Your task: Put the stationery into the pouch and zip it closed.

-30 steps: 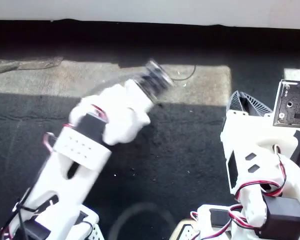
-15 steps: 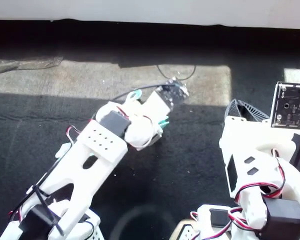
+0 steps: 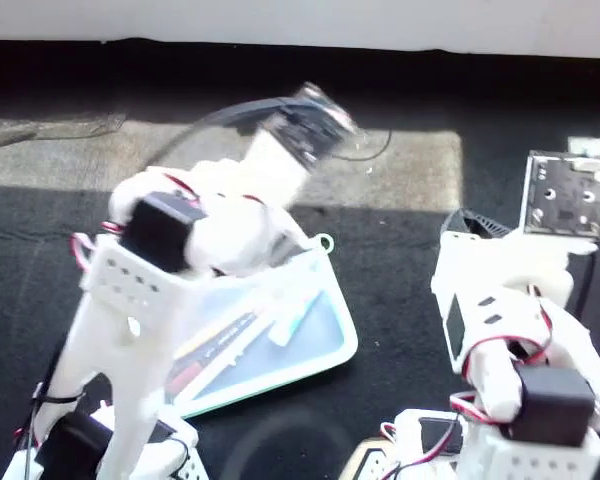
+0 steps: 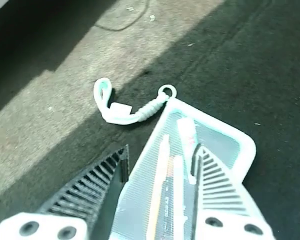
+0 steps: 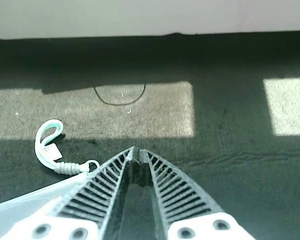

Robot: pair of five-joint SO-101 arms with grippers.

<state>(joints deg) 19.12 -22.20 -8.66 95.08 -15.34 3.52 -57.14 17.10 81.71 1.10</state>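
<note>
While your left gripper (image 4: 161,149) hangs with jaws spread over the mesh pouch (image 4: 222,137), it appears to grip nothing.
Pens (image 4: 165,170) lie inside, and the pouch rests on the black mat (image 4: 270,60) under the left arm, cord loop (image 4: 115,110) pointing far. Your right gripper (image 5: 135,152), pinched closed and empty, sits to the right, probably ready for zipping.

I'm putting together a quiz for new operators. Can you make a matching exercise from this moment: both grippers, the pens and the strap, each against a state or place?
Things:
1. left gripper
2. right gripper
3. pens
4. strap

States or places:
A. inside the pouch
B. shut
C. on the mat, outside the pouch
D. open, astride the pouch

Pairs: 1-D, 2-B, 3-A, 4-C
</note>
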